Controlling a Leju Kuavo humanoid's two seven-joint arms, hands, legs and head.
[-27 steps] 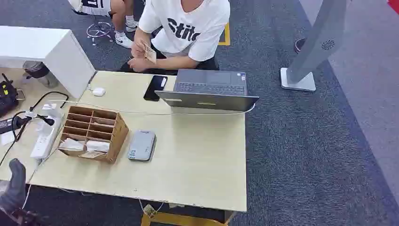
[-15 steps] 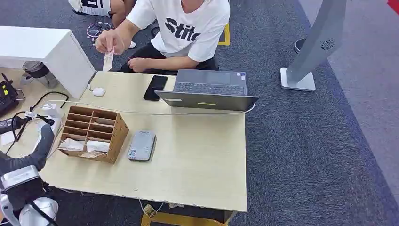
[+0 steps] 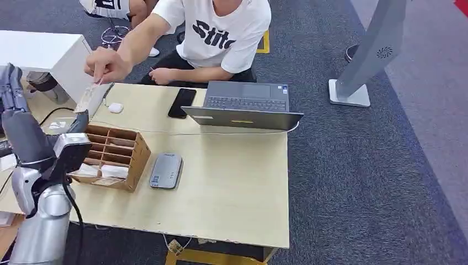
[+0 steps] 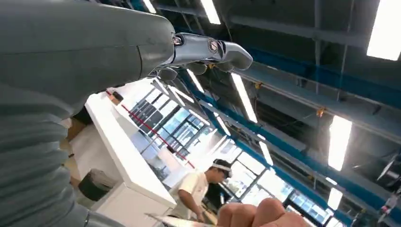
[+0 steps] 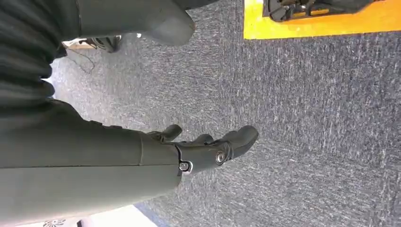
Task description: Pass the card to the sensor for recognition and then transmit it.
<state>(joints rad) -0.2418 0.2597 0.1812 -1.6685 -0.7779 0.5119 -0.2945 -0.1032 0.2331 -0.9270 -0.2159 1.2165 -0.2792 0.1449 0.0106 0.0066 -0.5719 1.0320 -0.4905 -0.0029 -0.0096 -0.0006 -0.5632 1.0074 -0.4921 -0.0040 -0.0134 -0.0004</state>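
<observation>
Grey, empty and open-fingered, the robot's raised left hand (image 3: 14,105) meets a person's hand (image 3: 105,63) offering a thin pale card (image 3: 86,98); mistimed closing could drop it.

A wide bare stretch of the worktop (image 3: 232,187) lay open right of the grey sensor (image 3: 166,170). The wooden sorting box (image 3: 110,155) blocked the left side, and the open laptop (image 3: 245,106) with the phone (image 3: 182,102) walled the far edge. The person's hand (image 3: 105,65) (card (image 3: 86,99) pinched beneath) hung above the far left corner, near the left hand (image 3: 16,110).
</observation>
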